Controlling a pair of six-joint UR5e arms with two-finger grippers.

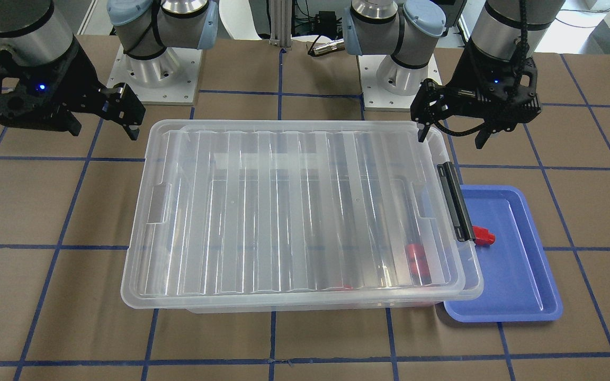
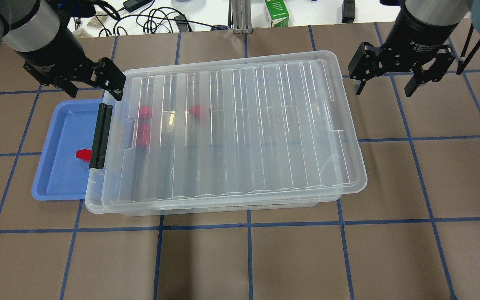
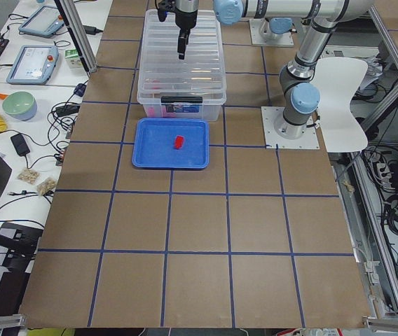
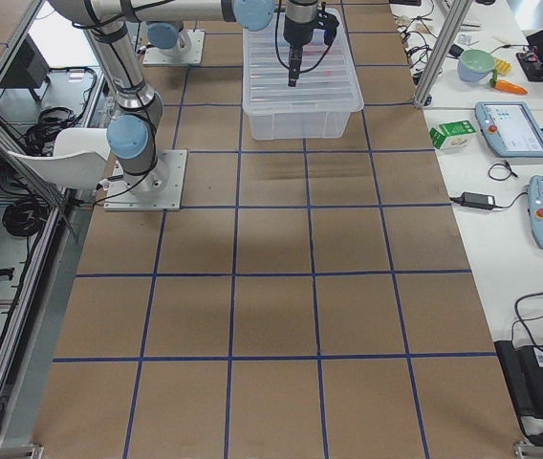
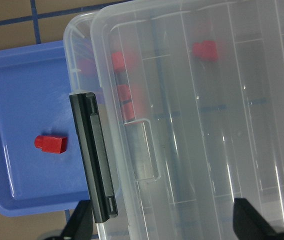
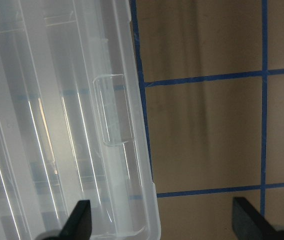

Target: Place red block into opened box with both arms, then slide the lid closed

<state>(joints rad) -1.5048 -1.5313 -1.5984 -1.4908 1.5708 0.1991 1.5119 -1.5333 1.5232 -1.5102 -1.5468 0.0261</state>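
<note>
The clear ribbed lid point(image 2: 244, 125) point(image 1: 284, 211) lies flat on the clear box point(image 2: 92, 204) point(image 1: 337, 307), shifted a little away from the black latch point(image 2: 100, 135) point(image 5: 93, 160). Through the lid I see three red blocks point(image 2: 142, 135) point(image 5: 205, 50) inside near the latch end. Another red block point(image 2: 83, 155) point(image 1: 483, 235) point(image 5: 51, 144) lies in the blue tray point(image 2: 56, 166). My left gripper point(image 2: 94, 89) point(image 1: 450, 138) point(image 5: 164, 225) hangs open and empty above the box's far latch-end corner. My right gripper point(image 2: 383, 89) point(image 1: 104, 129) point(image 6: 164, 225) hangs open and empty just past the other short end.
The blue tray point(image 1: 517, 286) sits against the box's latch end, partly under its rim. Both arm bases point(image 1: 162, 74) stand behind the box. A green carton point(image 2: 276, 12) and cables lie beyond the table's edge opposite the arm bases. Brown taped table surface point(image 2: 265, 258) lies in front.
</note>
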